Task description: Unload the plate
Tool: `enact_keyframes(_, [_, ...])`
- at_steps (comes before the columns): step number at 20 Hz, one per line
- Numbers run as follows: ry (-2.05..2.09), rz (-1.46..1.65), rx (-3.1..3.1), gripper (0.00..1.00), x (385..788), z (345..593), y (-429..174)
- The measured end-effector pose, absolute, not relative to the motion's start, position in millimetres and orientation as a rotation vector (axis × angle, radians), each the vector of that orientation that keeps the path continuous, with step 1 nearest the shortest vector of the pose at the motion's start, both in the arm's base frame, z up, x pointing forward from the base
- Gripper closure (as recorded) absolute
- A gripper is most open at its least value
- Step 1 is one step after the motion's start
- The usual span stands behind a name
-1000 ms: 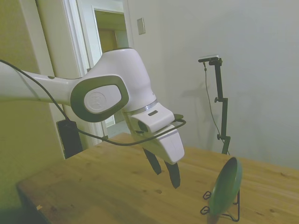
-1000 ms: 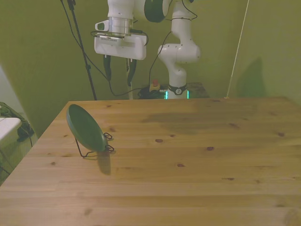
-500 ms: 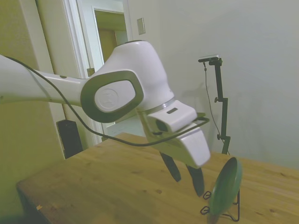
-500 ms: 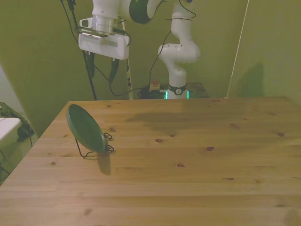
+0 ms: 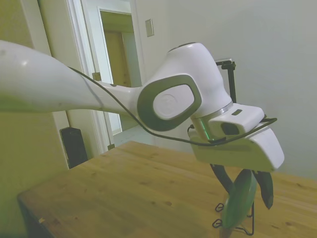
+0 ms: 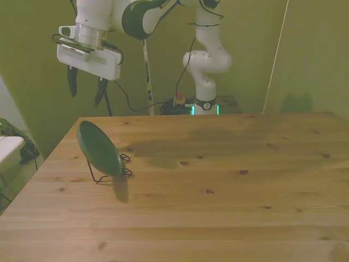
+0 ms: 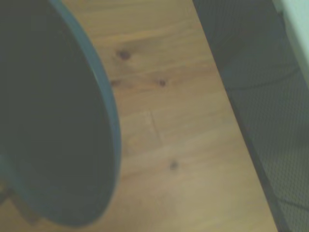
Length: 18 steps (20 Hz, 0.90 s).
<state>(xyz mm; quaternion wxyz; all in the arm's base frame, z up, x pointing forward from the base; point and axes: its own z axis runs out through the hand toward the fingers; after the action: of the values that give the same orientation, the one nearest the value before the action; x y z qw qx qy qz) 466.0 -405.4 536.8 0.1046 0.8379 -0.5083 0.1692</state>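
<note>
The green plate [image 6: 98,148] stands tilted on edge in a black wire stand [image 6: 112,173] near the table's [image 6: 218,185] corner at the front view's left. The front view alone shows the gripper [image 6: 85,90] well above it, fingers spread and empty; the side view overlaps them.

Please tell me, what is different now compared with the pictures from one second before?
The hand moved toward the front view's left, from beside the robot's base to above the plate. Its fingers are open as before and hold nothing. In the side view they appear on either side of the plate's upper rim. The plate leans on its wire stand on the table, unmoved.
</note>
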Motion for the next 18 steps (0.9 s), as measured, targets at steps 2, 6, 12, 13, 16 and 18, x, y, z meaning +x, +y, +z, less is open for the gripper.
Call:
enact_keyframes(2, [-1.458,0.518,2.497,0.0,485.1,535.4,-395.1])
enact_keyframes(6, [-1.392,0.543,2.516,0.0,508.6,530.4,-383.7])
enact_keyframes(12, [-1.3,0.518,2.507,0.0,527.2,516.0,-380.6])
enact_keyframes(13, [-1.275,0.52,2.504,0.0,530.5,513.8,-378.9])
enact_keyframes(16, [-1.195,0.535,2.491,0.0,541.1,507.1,-371.7])
enact_keyframes(18, [-1.164,0.56,2.485,0.0,548.0,504.1,-366.1])
